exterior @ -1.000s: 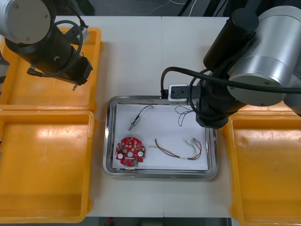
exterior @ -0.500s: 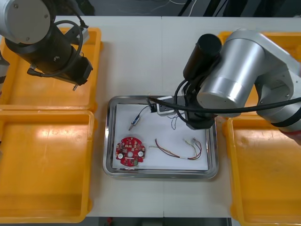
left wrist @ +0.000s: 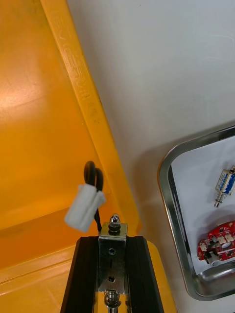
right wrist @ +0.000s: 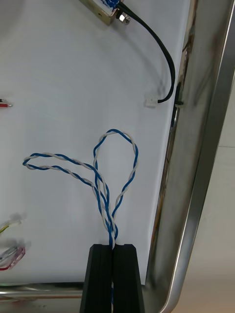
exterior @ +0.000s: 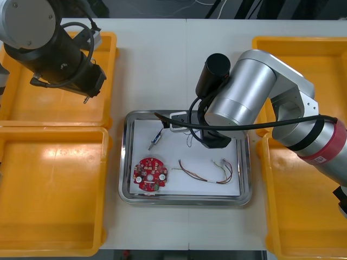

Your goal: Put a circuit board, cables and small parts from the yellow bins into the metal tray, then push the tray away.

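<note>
metal tray (exterior: 184,201): shiny rim, white matt inside | yellow bins (exterior: 54,189): glossy plastic

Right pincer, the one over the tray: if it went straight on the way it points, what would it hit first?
The right pincer would likely press into the twisted blue and white cable it grips, looped just ahead, then the white floor of the metal tray beneath; depth is hard to judge.

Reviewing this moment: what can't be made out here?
Front view: the right arm covers where the right gripper pinches the twisted blue and white cable.
Right wrist view: the edge cuts off the small metal part on the black cable.
Left wrist view: the edge cuts the red circuit board and the held metal part in the left gripper.
</note>
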Robot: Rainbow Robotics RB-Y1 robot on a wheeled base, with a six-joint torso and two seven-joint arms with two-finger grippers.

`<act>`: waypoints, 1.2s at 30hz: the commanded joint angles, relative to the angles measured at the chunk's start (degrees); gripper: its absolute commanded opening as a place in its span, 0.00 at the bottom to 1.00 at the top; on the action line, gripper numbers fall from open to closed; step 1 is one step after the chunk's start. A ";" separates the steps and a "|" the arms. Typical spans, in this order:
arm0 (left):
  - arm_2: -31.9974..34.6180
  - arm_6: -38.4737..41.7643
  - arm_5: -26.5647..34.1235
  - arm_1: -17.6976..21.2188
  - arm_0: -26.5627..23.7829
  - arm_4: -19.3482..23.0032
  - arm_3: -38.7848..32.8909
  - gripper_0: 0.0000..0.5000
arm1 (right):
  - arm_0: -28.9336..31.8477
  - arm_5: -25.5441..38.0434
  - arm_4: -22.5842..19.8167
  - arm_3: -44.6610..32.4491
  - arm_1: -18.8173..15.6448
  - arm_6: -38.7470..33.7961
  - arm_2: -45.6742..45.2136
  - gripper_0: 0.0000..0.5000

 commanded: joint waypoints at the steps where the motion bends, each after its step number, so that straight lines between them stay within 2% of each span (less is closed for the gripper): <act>1: 1.73 2.13 0.49 1.89 0.33 0.66 -1.87 0.00 | 1.62 -2.99 1.64 1.26 1.20 1.20 1.33 0.00; 5: 1.82 2.13 0.49 1.89 0.33 0.66 -1.87 0.01 | 2.50 -4.92 4.01 2.41 1.11 0.94 3.00 0.00; 14: 1.82 2.13 0.49 1.89 0.33 0.66 -1.78 0.01 | 3.65 -9.14 4.28 5.48 1.11 0.76 3.88 0.00; 20: 1.82 2.13 0.49 1.89 0.24 0.66 -1.87 0.00 | 4.00 -9.41 4.54 5.48 1.20 0.41 3.88 0.02; 21: 1.73 2.13 0.49 1.89 0.33 0.66 -1.87 0.01 | 4.00 -9.41 4.54 5.48 1.20 0.41 3.88 0.10; 23: 1.91 2.13 0.49 1.89 0.33 0.66 -1.87 0.00 | 3.91 -9.41 4.72 5.22 1.20 0.24 3.96 0.82; 24: 1.91 2.13 0.49 1.80 0.33 0.57 -1.78 0.00 | 4.00 -9.41 4.72 5.13 1.20 0.15 3.88 0.95; 25: 1.91 2.13 0.49 1.80 0.33 0.57 -1.87 0.00 | 3.91 -9.32 4.72 4.87 1.11 0.06 3.88 1.00; 30: 1.91 2.13 0.49 1.89 0.33 0.57 -1.87 0.00 | 3.91 -8.53 4.80 3.99 1.20 -0.64 3.79 1.00; 36: 1.91 2.13 0.49 1.89 0.33 0.66 -1.78 0.01 | 3.91 -4.13 5.68 0.12 1.11 -1.52 3.61 1.00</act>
